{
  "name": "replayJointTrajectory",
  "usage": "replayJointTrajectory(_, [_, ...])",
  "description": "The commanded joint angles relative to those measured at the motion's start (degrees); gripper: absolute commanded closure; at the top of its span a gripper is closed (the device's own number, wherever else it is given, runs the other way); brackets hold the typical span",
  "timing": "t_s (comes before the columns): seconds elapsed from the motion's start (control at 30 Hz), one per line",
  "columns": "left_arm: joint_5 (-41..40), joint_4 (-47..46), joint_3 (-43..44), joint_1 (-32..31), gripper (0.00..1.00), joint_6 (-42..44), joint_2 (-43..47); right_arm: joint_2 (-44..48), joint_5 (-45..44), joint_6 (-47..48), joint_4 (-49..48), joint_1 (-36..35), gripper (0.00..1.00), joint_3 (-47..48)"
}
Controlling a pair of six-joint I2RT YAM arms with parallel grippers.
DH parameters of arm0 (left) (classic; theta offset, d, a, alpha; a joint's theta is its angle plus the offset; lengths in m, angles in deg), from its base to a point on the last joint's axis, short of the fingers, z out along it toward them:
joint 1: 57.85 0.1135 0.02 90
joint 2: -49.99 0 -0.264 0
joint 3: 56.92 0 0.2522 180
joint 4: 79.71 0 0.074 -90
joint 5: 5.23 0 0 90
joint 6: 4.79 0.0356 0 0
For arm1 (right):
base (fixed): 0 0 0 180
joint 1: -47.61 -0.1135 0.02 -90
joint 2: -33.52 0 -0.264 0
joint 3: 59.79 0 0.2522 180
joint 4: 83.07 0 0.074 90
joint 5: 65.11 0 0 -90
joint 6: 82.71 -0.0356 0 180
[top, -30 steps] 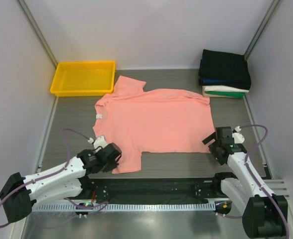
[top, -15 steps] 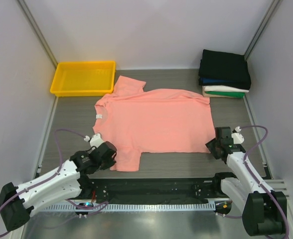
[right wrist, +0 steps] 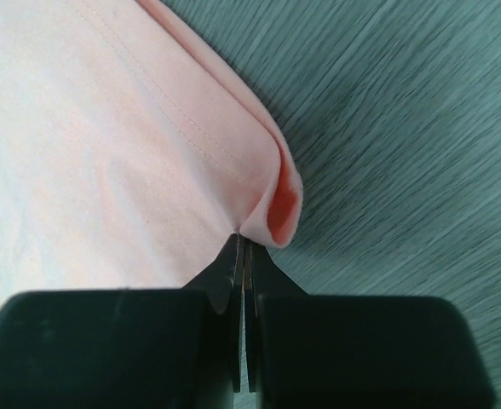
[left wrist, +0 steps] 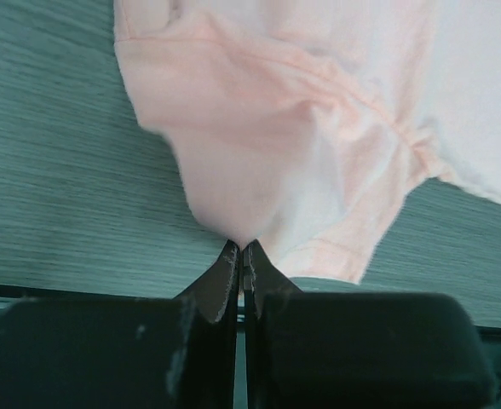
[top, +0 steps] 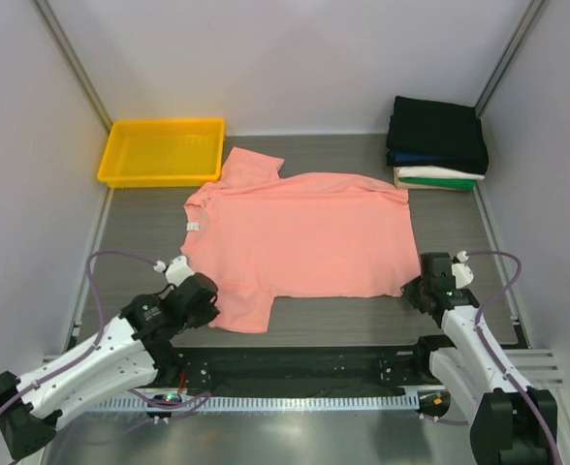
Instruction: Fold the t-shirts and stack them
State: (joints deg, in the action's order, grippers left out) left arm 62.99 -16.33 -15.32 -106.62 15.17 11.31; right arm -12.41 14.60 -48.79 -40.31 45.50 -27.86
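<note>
Folding has not begun: the salmon-pink t-shirt [top: 304, 232] lies flat on the worktop [top: 140, 223]. Left gripper [left wrist: 240, 256] pinches its near sleeve edge; right gripper [right wrist: 242, 243] pinches its near hem corner. At least five folded shirts [top: 438, 145] sit stacked at the far right

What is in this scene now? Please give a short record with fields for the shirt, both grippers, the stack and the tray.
shirt: salmon-pink t-shirt, spread flat on the table, neck to the left
left gripper: left gripper shut, pinching the near sleeve's edge
right gripper: right gripper shut, pinching the near hem corner
stack: folded shirts, black on top, far right corner
tray: yellow tray, far left, empty
</note>
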Motion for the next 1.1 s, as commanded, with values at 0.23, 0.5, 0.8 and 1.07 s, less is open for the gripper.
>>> replayJointTrajectory(0.23, [-6.17, 9.61, 12.68, 0.26, 1.00, 2.97, 2.47, 6.99, 2.02, 0.70, 9.76, 0.18, 0.99, 9.85])
replayJointTrajectory(0.5, [-10.38, 8.04, 20.32, 2.01, 1.00, 9.74, -5.08, 4.02, 0.62, 3.07, 10.74, 0.18, 0.99, 15.57])
replayJointTrajectory(0.8, [-1.25, -1.37, 26.65, 17.64, 1.00, 23.44, -13.96, -6.78, 0.35, 5.71, 5.38, 0.18, 0.99, 22.43])
replayJointTrajectory(1.07, [7.44, -9.18, 31.83, 25.91, 1.00, 28.03, -25.56, -15.85, -0.26, 7.38, -0.42, 0.18, 0.99, 26.65])
